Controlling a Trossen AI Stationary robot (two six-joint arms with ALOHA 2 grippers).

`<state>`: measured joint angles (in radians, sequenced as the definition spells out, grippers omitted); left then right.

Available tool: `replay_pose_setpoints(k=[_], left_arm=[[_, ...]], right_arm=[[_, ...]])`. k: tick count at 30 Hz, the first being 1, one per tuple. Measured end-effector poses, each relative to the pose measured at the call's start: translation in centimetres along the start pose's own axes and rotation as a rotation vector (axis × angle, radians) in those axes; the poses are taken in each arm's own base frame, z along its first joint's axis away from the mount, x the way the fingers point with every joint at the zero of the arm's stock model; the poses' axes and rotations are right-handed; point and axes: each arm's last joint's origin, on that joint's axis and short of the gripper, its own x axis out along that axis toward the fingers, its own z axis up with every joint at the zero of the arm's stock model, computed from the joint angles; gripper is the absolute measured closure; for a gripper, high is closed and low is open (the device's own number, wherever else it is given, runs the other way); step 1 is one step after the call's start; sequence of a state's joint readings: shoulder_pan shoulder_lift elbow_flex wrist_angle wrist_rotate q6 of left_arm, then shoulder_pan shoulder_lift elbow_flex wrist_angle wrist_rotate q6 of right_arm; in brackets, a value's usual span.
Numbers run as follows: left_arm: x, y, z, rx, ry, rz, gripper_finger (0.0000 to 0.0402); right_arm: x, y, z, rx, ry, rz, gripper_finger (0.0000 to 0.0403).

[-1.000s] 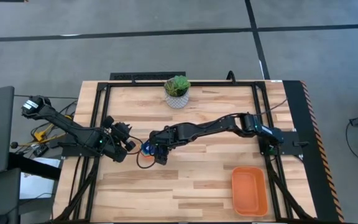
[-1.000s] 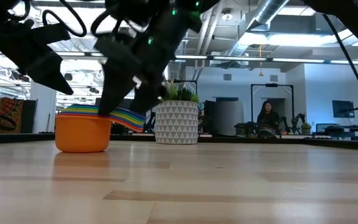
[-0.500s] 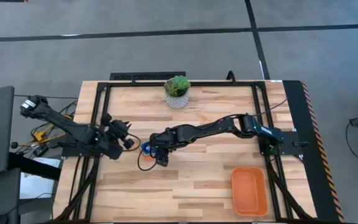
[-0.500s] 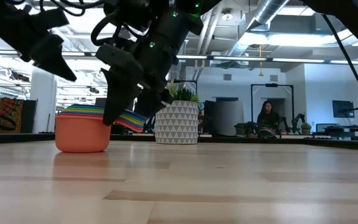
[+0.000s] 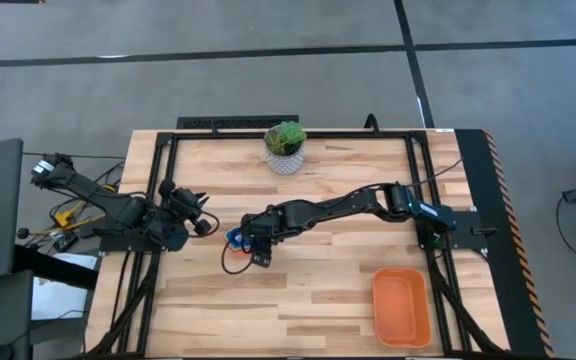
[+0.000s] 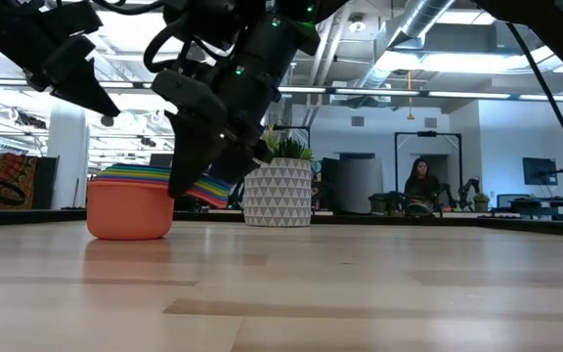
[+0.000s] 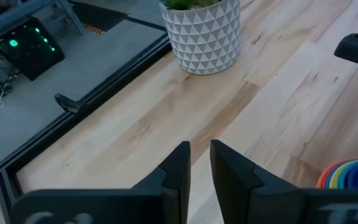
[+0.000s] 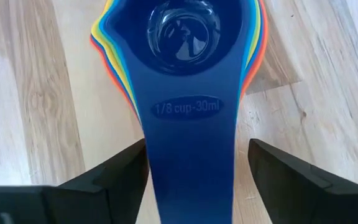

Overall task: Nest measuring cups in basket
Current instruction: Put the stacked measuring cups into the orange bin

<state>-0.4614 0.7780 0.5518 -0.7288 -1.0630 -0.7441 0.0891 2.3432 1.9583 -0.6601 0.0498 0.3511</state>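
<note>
The measuring cups (image 5: 234,238) sit nested in one stack on the table left of centre. The orange one (image 6: 130,210) is outermost, and the dark blue one (image 8: 185,37) is innermost on top. Their handles (image 6: 208,188) fan out toward my right gripper (image 5: 248,243). That gripper is open, with a finger on either side of the dark blue handle (image 8: 191,162). My left gripper (image 5: 204,226) hovers shut and empty to the left of the stack. The orange basket (image 5: 401,305) lies at the near right of the table. My right gripper (image 8: 197,152) stands open astride the stacked handles, coming at them along their length, slanting down. One finger (image 8: 126,168) lies right beside the dark blue handle's edge; I cannot tell whether it touches. The other finger (image 8: 284,171) stands apart.
A white pot with a green plant (image 5: 285,147) stands near the far edge, behind the stack. Bare wooden table lies between the stack and the basket. A person sits in the room far beyond the table (image 6: 421,181).
My left gripper has risen. The stack of cups and my right gripper have kept their places.
</note>
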Motion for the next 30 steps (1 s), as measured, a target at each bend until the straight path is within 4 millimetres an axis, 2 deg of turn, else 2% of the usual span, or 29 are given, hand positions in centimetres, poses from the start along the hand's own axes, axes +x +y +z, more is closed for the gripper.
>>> replay_pose_setpoints(k=[10,22,26,30], left_arm=[[0.0,0.0,-0.01,0.005,0.001,0.0,0.0349],[0.0,0.11,-0.14,0.018,0.011,0.004,0.0349],[-0.01,0.11,-0.14,0.018,0.011,0.004,0.0349],[-0.01,0.11,-0.14,0.018,0.011,0.004,0.0349]], right_arm=[[0.07,-0.42,-0.09,0.004,0.02,-0.013,0.0153],[0.06,-0.38,-0.1,-0.019,0.02,-0.011,0.0238],[0.07,-0.4,-0.1,-0.026,0.02,-0.011,0.0244],[0.06,-0.42,-0.18,-0.032,0.028,-0.014,0.0228]])
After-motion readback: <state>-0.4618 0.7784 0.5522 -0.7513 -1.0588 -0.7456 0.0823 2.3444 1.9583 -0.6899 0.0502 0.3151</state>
